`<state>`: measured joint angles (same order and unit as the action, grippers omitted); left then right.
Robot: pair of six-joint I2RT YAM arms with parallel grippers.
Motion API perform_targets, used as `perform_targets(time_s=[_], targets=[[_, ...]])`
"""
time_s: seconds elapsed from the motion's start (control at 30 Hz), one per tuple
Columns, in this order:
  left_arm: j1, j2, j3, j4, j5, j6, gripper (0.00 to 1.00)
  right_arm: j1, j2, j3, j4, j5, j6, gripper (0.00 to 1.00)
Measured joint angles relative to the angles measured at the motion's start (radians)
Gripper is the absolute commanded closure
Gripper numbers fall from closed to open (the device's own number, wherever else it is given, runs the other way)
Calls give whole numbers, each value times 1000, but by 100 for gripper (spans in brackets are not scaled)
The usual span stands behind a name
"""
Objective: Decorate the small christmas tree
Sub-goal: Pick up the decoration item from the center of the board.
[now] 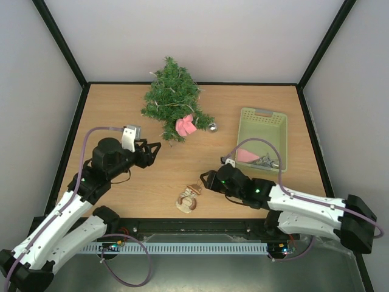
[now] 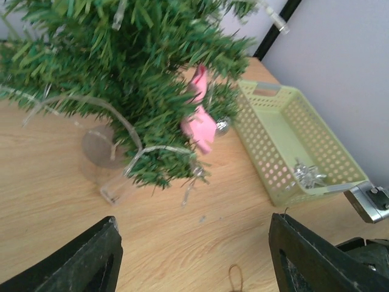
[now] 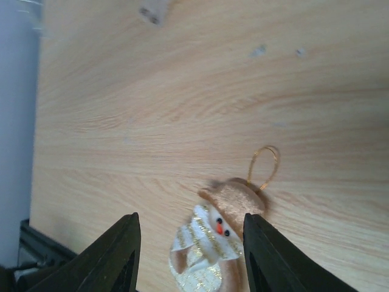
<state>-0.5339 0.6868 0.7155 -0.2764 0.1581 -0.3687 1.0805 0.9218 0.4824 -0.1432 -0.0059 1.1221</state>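
the small christmas tree (image 1: 173, 97) stands at the back of the worktop (image 1: 121, 109), left of centre, with a pink ornament (image 1: 185, 126) and a silver bauble (image 1: 213, 127) on its near-right branches.

the left gripper (image 1: 152, 152) hangs just in front of the tree, fingers spread wide with nothing between them. the right gripper (image 1: 203, 180) sits low by a snowman ornament (image 1: 188, 199) near the front edge. its fingers stand apart, beside the snowman, not clamped on it.

risks, as i judge them:
- the snowman lies off-centre toward one finger, so a close could shove it along the wood instead of catching it.
- its gold loop (image 3: 264, 167) lies flat. a grip on the body may leave the loop badly turned for hooking a branch.
- the tree looks light, so a push on a branch could tip it or shake the pink ornament off.

the right wrist view alone gives the snowman's face. the left wrist view alone shows a clear light string (image 2: 115, 112) trailing from the branches, a snag hazard, and a silver bow (image 2: 307, 174) in the green basket (image 1: 273, 118). only the overhead view sets snowman, tree and both arms together.
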Motion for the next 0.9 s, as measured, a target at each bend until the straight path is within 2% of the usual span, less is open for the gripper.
perform_targets(time_s=[0.07,0.17,0.3,0.53,0.8,0.9], targets=[[0,-6,-24,-2,-14,10,31,0,70,20,-19,-2,74,47],[0,-22,-57,-4,-27,28,29,0,168,48,-23,-27,172,52],[0,-52,-81,-10,-37,53,25,5,256,49,4,-67,305,52],[0,-138,-97,-32,-55,92,24,92,318,49,24,-45,492,51],[0,-170,-103,-32,-55,104,24,130,402,42,64,-31,599,52],[0,-171,-106,-33,-55,107,26,138,431,35,96,-24,611,56]])
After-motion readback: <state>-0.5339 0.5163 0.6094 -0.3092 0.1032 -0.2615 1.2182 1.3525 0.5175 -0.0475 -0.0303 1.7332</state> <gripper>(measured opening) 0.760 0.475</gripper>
